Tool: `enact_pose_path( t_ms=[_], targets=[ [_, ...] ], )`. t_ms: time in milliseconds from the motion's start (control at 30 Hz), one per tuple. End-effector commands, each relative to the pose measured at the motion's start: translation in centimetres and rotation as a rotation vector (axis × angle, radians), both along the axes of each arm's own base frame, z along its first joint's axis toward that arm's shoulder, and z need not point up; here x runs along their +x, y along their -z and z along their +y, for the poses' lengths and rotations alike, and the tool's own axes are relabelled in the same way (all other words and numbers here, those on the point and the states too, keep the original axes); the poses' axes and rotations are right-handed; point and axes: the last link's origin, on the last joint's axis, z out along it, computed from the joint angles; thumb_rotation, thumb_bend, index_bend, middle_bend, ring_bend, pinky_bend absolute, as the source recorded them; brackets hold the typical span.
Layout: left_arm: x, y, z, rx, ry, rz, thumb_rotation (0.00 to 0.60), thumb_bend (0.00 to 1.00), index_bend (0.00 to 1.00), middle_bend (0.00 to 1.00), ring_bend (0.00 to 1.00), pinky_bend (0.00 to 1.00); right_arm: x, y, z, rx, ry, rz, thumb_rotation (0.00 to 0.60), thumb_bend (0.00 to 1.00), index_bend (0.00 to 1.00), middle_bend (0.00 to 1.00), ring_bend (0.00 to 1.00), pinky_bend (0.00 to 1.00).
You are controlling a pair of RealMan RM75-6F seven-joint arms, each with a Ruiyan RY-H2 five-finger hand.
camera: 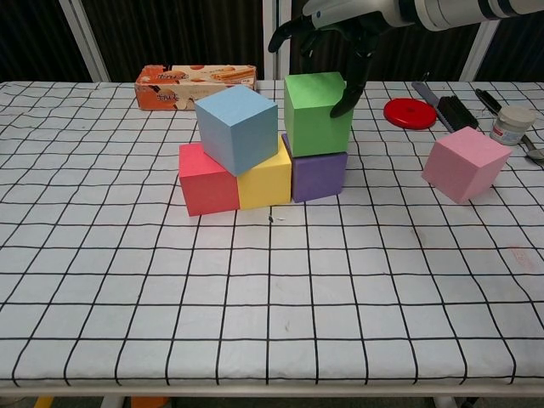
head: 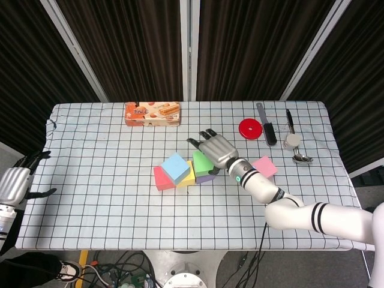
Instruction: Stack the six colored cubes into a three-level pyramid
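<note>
Gripping the green cube (camera: 316, 115) from above, the right hand (camera: 340, 21) has its fingers curled down over the top, and one dark fingertip (camera: 348, 93) presses on the cube's front face, near its right edge. This cube sits on the purple cube (camera: 320, 176), and its left side reaches toward the yellow cube (camera: 265, 183); whether it already rests with full weight cannot be told. The bottom row stands near the middle of the checked table (camera: 255, 306): the red cube (camera: 204, 183) at the left, then the yellow one, then the purple one, all touching side by side. The blue cube (camera: 238, 127) lies on top of the red and yellow cubes, turned a little out of line. The pink cube (camera: 466, 163) stands alone on the cloth, well apart to the right of the stack. The left hand (head: 15, 185) hangs beyond the left edge of the table, its fingers spread and holding nothing. At the far side lie a snack box (camera: 195, 85), a red lid (camera: 410, 112) and a small jar (camera: 512, 124).
</note>
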Motion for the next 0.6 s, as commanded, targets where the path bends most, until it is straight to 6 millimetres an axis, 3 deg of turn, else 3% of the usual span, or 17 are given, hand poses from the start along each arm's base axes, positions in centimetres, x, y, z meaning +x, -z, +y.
enact_pose_path(
  t_ms=[33, 600],
  targets=[
    [-0.1, 0.0, 0.0, 0.000, -0.002, -0.006, 0.600, 0.00, 0.14, 0.21, 0.09, 0.20, 0.1, 0.3, 0.0, 0.006, 0.008, -0.002, 0.600, 0.15, 0.00, 0.46, 0.02, 0.00],
    [-0.5, 0.0, -0.1, -0.006, -0.013, -0.028, 0.600, 0.00, 0.14, 0.20, 0.09, 0.20, 1.3, 1.2, -0.1, 0.018, 0.029, -0.003, 0.600, 0.12, 0.00, 0.45, 0.02, 0.00]
  ],
)
